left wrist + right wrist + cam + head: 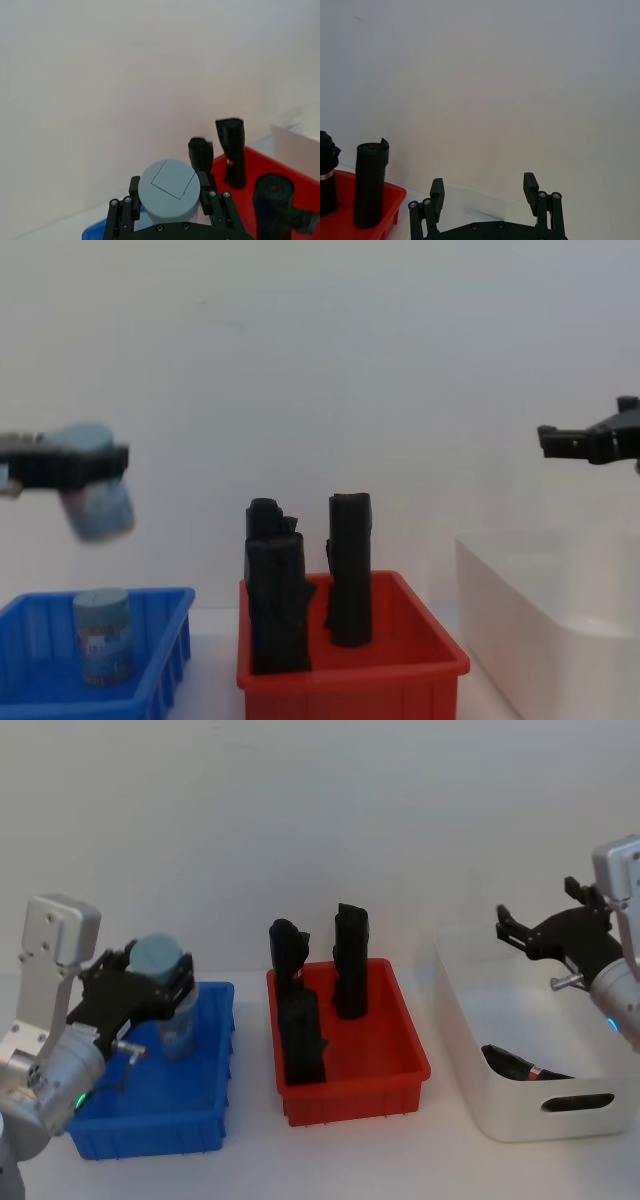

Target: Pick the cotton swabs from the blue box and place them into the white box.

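Left gripper (158, 982), clamped on 1 small clear plastic cotton-swab jar (160, 955) with grey-blue lid, hangs above the low bright-blue plastic box (150, 1132) where a 2nd jar (103, 635) stands, while the right gripper (542, 920) hovers spread wide over the plain white plastic box (512, 1118), no jar seen inside.

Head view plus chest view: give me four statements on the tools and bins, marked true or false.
1. The left tool grips a cotton swab jar held above the blue box. True.
2. The blue box is empty. False: a second jar stands upright in it.
3. The right tool is open and holds nothing, up above the white box. True.
4. The red bin holds two black rolls. False: three rolls stand in it.
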Robot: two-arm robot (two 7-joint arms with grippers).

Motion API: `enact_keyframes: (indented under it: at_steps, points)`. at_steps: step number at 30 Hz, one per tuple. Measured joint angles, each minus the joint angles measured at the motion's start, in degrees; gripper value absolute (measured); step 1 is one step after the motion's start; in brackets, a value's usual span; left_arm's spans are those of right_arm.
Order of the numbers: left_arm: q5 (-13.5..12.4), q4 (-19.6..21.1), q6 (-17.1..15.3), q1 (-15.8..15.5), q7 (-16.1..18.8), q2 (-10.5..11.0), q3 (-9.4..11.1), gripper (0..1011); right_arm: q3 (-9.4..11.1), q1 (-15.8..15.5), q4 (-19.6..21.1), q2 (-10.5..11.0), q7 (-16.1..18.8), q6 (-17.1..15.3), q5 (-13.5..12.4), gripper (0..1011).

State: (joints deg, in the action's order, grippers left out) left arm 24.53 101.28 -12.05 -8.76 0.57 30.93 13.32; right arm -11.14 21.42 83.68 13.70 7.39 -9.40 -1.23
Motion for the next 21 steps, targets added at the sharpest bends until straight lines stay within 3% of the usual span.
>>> enact_keyframes:
  at_steps: [12,21]
  points:
    - [-1.33,3.44,4.86,-2.42,-4.03,-2.50,0.66,671,-0.90,-0.32,1.30,0.60,7.37,3.89,1.84,1002]
    - [-2.44,4.55,7.58,-5.38,-8.81,-6.42,2.50,671,-1.30,-0.43,1.69,1.11,12.52,6.39,2.18,1002]
